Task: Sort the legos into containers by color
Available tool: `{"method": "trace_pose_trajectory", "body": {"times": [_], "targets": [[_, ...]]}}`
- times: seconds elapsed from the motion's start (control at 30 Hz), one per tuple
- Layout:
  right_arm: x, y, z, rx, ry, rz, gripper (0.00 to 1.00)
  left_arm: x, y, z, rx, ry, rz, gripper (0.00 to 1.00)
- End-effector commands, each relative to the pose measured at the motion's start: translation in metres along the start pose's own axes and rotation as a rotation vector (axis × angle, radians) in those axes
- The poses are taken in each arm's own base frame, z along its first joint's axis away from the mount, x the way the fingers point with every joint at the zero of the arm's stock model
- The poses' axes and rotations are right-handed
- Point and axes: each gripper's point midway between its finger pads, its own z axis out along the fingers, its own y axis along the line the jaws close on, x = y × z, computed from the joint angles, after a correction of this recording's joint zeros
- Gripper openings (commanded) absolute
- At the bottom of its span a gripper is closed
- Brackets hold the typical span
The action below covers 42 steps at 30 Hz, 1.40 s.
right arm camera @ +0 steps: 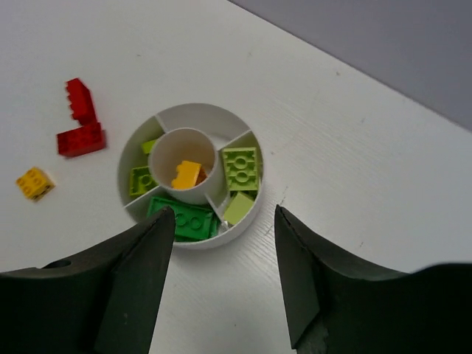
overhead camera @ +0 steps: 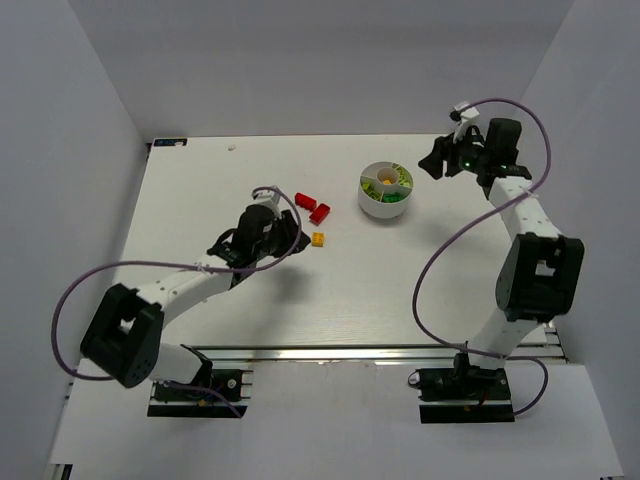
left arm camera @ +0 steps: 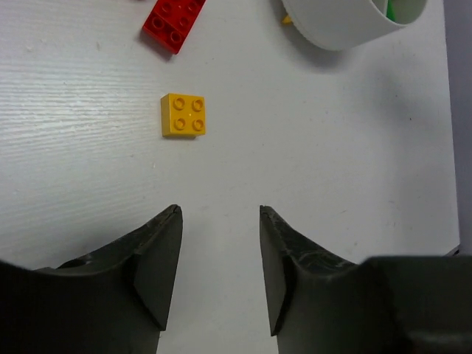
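The table [overhead camera: 200, 200] is white, with a faint streaky grain across it. The dish [right arm camera: 193, 110] is plain white as well. In its centre cup is an orange-yellow brick [right arm camera: 186, 174]. The wedges hold pale lime bricks [right arm camera: 240, 167] and, towards the bottom of the frame, a darker green brick [right arm camera: 184, 219]. At the upper left of the right wrist view are two glossy red bricks [right arm camera: 81, 140], and below them a yellow-orange brick [right arm camera: 34, 183]. The left gripper [left arm camera: 220, 221] and right gripper [right arm camera: 221, 221] are matt black. The cables [overhead camera: 415, 300] are lilac.
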Motion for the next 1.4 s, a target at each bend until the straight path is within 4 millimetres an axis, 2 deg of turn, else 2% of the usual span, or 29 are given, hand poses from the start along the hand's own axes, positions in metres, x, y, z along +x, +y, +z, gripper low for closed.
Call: {"method": "trace_pose_trajectory", "body": {"times": [0.0,0.03,0.07,0.1,0.13,0.17,0.2,0.27,0.3,0.33,0.37,0.4,0.5,0.53,0.6,0.63,0.73,0.77,0.9,1.27,1.37], "targets": [[-0.042,0.056,-0.039,-0.208,-0.147,-0.267,0.61,-0.005,-0.002,0.013,-0.047,0.069,0.029,0.58],[-0.03,0.066,-0.042,-0.243,-0.14,-0.279,0.55,-0.006,0.005,0.015,-0.103,0.073,0.039,0.65],[-0.027,0.073,-0.046,-0.254,-0.14,-0.285,0.51,-0.018,0.0,0.018,-0.114,0.051,0.051,0.7],[-0.027,0.081,-0.054,-0.258,-0.139,-0.293,0.48,-0.016,0.006,0.023,-0.143,0.063,0.067,0.77],[-0.022,0.085,-0.056,-0.262,-0.13,-0.292,0.47,-0.018,0.006,0.026,-0.155,0.065,0.078,0.79],[-0.011,0.089,-0.057,-0.263,-0.109,-0.276,0.48,-0.024,0.005,0.028,-0.169,0.061,0.088,0.8],[-0.01,0.092,-0.062,-0.261,-0.107,-0.274,0.49,-0.024,0.005,0.031,-0.177,0.07,0.094,0.81],[0.006,0.097,-0.064,-0.261,-0.073,-0.224,0.56,-0.015,0.012,0.04,-0.212,0.11,0.11,0.81],[0.007,0.099,-0.067,-0.258,-0.073,-0.217,0.57,-0.02,0.007,0.044,-0.21,0.105,0.117,0.81],[0.011,0.101,-0.068,-0.259,-0.065,-0.204,0.58,-0.011,0.011,0.049,-0.231,0.135,0.128,0.81],[0.018,0.103,-0.068,-0.261,-0.052,-0.18,0.58,-0.011,0.013,0.053,-0.248,0.138,0.138,0.81],[0.019,0.104,-0.07,-0.261,-0.052,-0.174,0.58,-0.017,0.008,0.056,-0.25,0.127,0.143,0.8],[0.023,0.107,-0.071,-0.261,-0.042,-0.142,0.58,-0.01,0.016,0.069,-0.312,0.155,0.162,0.78],[0.025,0.107,-0.071,-0.26,-0.038,-0.134,0.58,-0.015,0.011,0.071,-0.316,0.151,0.17,0.76],[0.026,0.107,-0.07,-0.26,-0.032,-0.114,0.59,-0.01,0.015,0.083,-0.346,0.173,0.182,0.73],[0.026,0.106,-0.07,-0.258,-0.031,-0.111,0.59,-0.015,0.01,0.086,-0.358,0.161,0.192,0.72],[0.027,0.106,-0.069,-0.253,-0.026,-0.09,0.6,-0.006,0.016,0.097,-0.409,0.184,0.227,0.7],[0.027,0.106,-0.069,-0.251,-0.026,-0.088,0.6,-0.01,0.012,0.101,-0.41,0.175,0.237,0.7],[0.027,0.107,-0.07,-0.248,-0.029,-0.077,0.6,0.007,0.022,0.114,-0.478,0.217,0.284,0.66],[0.026,0.107,-0.07,-0.245,-0.032,-0.063,0.61,0.019,0.029,0.122,-0.545,0.232,0.336,0.58],[0.023,0.107,-0.071,-0.246,-0.037,-0.064,0.61,0.021,0.027,0.123,-0.538,0.233,0.338,0.5]]}}
